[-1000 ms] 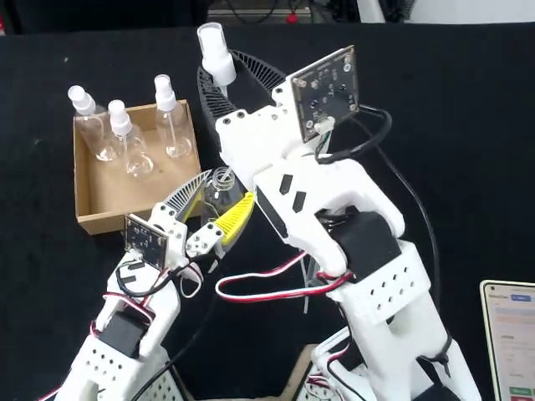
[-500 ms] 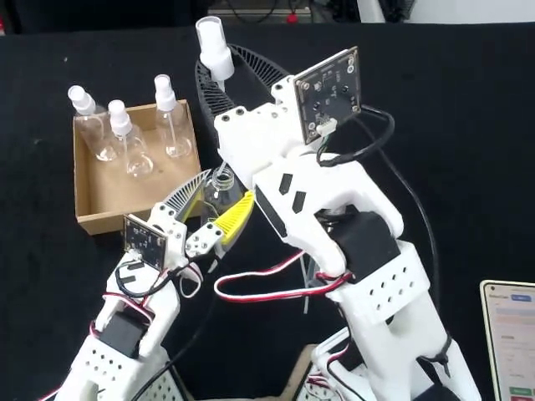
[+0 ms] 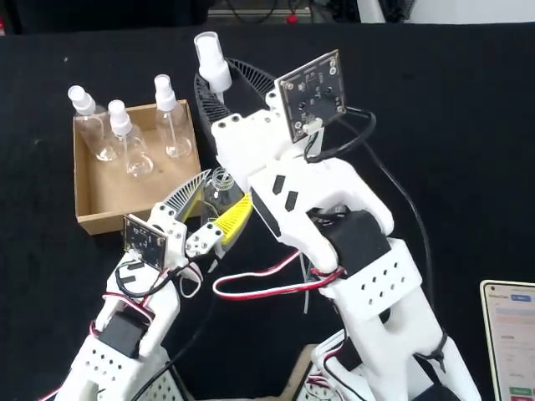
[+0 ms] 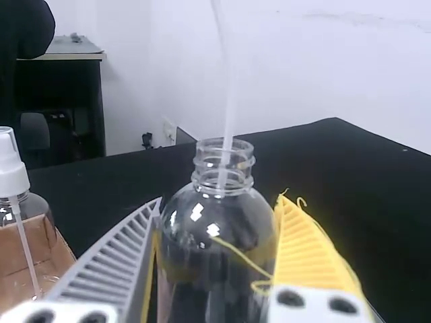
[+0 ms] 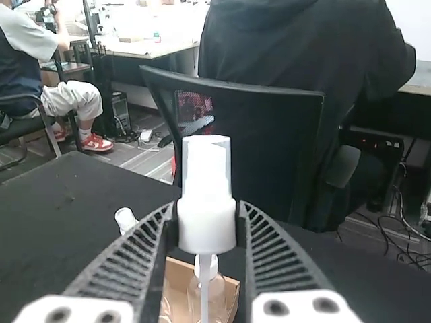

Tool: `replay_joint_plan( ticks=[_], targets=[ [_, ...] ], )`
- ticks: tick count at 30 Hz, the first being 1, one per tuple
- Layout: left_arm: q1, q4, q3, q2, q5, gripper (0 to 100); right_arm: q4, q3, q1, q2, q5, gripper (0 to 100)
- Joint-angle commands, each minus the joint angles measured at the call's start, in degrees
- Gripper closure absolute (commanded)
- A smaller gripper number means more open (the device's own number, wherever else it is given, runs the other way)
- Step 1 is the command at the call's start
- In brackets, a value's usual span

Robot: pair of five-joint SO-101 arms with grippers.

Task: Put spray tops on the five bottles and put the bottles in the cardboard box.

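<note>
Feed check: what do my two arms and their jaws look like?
Both arms are white plastic with ribbed, curved jaws. The left arm has one grey jaw and one yellow; the right arm has two black ones. Each wrist carries a bare camera board. Red-and-white wires and a black cable run along the right arm.

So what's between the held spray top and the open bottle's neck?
The spray top hangs its thin dip tube across that gap, down into the neck of the bottle; the left wrist view shows it.
</note>
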Motion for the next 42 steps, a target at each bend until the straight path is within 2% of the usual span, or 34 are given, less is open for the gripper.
replay_joint_plan(
  ticks=[1, 8, 19, 24, 42],
  targets=[
    [0.13, -0.79, 1.19, -0.79, 0.09, 84, 1.14, -0.4, -0.79, -3.21, 0.35, 92.4],
    [0.13, -0.79, 1.19, -0.79, 0.09, 84, 7.82, 0.4, -0.88, -6.81, -0.18, 92.4],
    [0.13, -0.79, 1.19, -0.79, 0.09, 84, 8.26, 11.3, -6.42, -15.34, 0.18, 92.4],
    [0.04, -0.79, 1.19, -0.62, 0.26, 84, 8.26, 16.22, -6.07, -17.1, 0.18, 92.4],
    [0.48, -0.79, 1.19, -0.79, 0.09, 84, 10.9, 20.26, -5.36, -16.84, -0.18, 92.4]
  ],
)
